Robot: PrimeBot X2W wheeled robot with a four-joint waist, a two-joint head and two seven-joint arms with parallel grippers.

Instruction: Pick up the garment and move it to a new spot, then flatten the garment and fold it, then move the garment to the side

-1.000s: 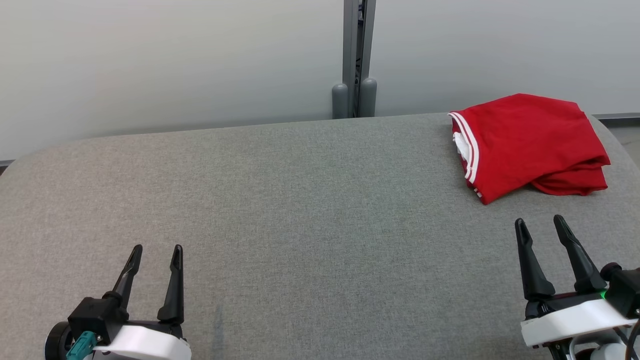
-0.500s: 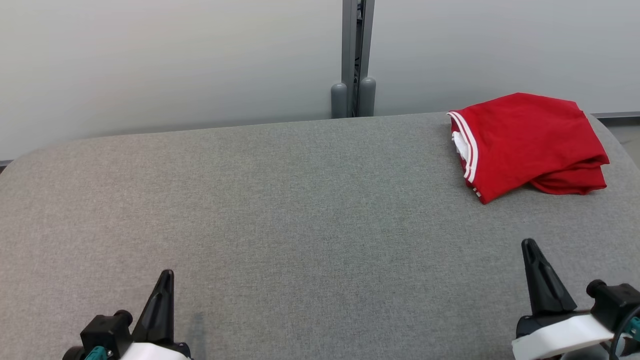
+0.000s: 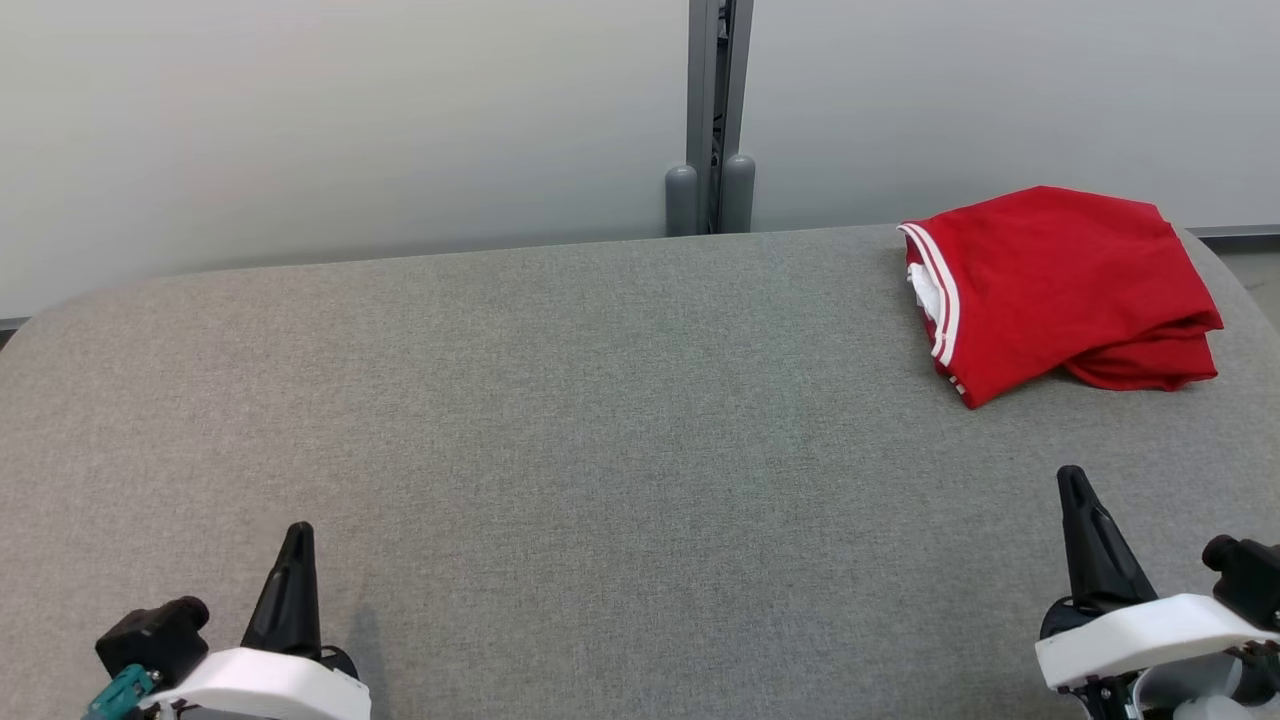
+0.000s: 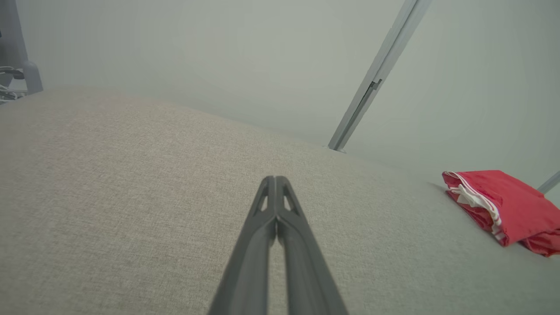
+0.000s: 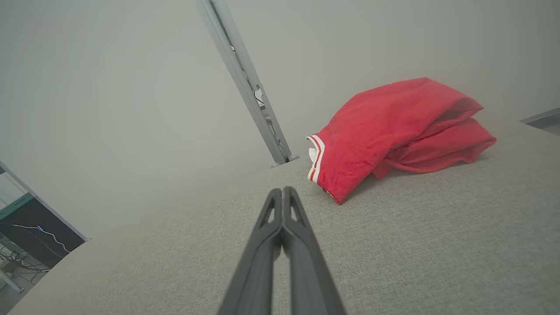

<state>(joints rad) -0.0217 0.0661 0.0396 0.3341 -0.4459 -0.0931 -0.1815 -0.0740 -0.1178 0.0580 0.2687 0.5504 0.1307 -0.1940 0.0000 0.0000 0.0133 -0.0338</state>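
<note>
Head view puts the left gripper [image 3: 296,545] at seven o'clock and the right gripper [image 3: 1078,495] at five o'clock. Both are now clenched on nothing, where a second ago their fingers stood apart, which I read as the arms retiring with the work about done. Out at two o'clock the red garment [image 3: 1060,280] lies folded near the far right edge of the grey table [image 3: 600,420], well apart from either gripper, with plain cloth surface between them and a grey post [image 3: 712,110] at twelve o'clock behind.
</note>
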